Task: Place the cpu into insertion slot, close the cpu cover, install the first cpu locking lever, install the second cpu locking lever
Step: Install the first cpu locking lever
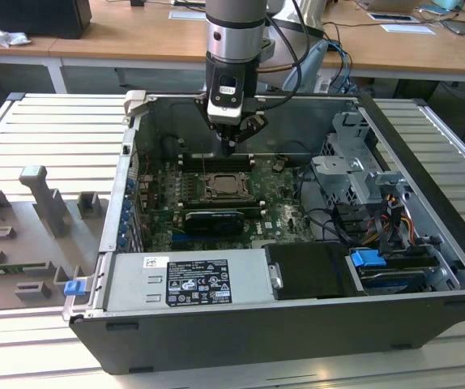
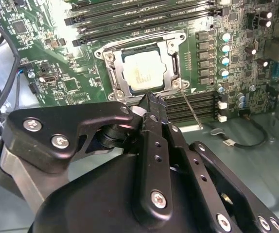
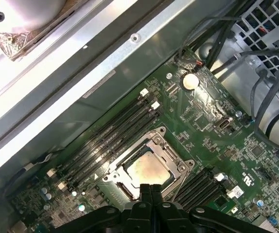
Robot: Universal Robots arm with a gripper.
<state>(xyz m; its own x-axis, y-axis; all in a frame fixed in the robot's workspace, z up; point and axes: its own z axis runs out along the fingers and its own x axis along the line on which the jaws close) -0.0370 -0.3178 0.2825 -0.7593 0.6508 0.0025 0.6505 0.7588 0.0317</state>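
One cpu point(image 2: 143, 72) seated; gripper point(image 2: 149, 101) closed.

The arm point(image 1: 234, 32) is a silver-grey cylinder with a dark band, and black cables point(image 1: 285, 32) loop beside it. Under it sits a black wrist block point(image 1: 231, 85) with a pale panel. The gripper point(image 2: 149, 99) is matte black, with rounded link plates, silver cross-head screws point(image 2: 157, 197) and narrow fingers point(image 2: 156, 145) dotted with small holes.

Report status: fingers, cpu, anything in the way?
Fingers shut, poised at cpu cover edge. Cpu seated, cover closed over it. Nothing blocking.
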